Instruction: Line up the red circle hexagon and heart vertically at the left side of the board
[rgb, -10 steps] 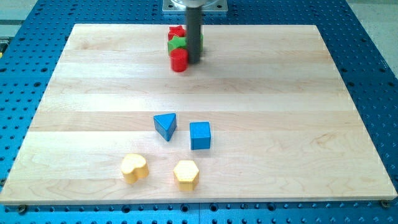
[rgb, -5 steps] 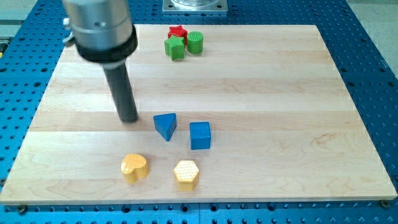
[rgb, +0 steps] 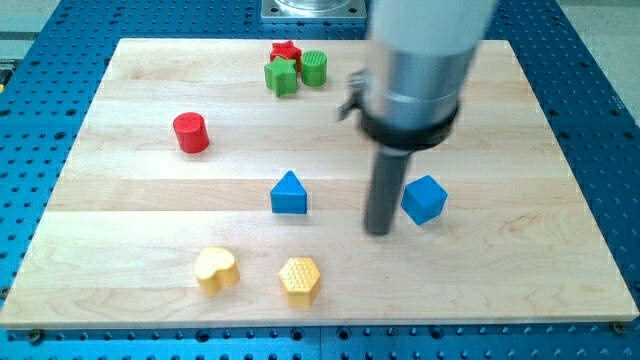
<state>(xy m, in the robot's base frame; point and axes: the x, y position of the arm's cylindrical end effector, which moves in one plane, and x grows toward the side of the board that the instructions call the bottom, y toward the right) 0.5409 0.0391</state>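
My tip (rgb: 379, 231) is bare, gripping nothing, just left of the blue cube (rgb: 424, 198). Yellow hexagon (rgb: 300, 279) lies near-left; red circle (rgb: 190, 132) far-left.

There are no words, numbers, labels or signs to read anywhere. The light wooden board (rgb: 560, 190) is plain, and the small coloured blocks lying on it have nothing written on them.

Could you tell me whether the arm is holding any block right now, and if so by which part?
Nothing is held. My tip rests on the board just left of the blue cube, with no grasping part.
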